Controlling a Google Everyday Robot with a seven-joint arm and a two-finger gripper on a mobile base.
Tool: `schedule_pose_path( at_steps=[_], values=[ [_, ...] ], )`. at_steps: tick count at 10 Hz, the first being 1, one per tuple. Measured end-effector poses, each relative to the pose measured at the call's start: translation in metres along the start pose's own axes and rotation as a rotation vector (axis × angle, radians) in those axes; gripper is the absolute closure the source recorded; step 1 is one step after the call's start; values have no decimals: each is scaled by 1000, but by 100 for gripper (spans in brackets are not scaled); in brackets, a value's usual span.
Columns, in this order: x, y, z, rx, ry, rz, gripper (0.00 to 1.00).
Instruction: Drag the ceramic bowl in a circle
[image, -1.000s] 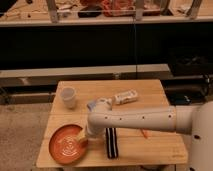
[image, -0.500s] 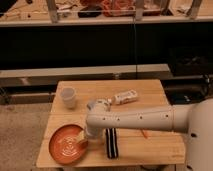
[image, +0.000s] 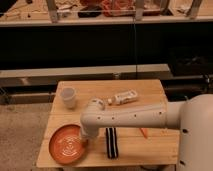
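One change noted: the gripper (image: 86, 141) has edged onto the arm-side rim of the ceramic bowl (image: 62, 146), which has not shifted from the front corner of the wooden table (image: 150, 149). I cannot tell whether it grips. I judge dragging is imminent. Dark shelving (image: 100, 47) stands behind.

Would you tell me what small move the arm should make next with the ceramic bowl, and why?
Probably close on its rim, then start sliding it inward on the table: the gripper sits at the right rim of the ceramic bowl, which lies close to the near-left corner with little room outward.
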Motion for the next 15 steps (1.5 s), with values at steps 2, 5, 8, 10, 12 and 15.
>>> schedule_pose_path(
  at_steps=[2, 5, 8, 10, 12, 15],
  values=[
    [9, -11, 1, 2, -1, -13, 88],
    [18, -31, 2, 0, 1, -66, 97],
    [37, -43, 2, -1, 9, -56, 97],
    [50, -52, 2, 3, 12, -48, 97],
    [58, -51, 3, 10, 13, -20, 97],
    [80, -33, -1, 44, 13, 69, 97]
  ],
)
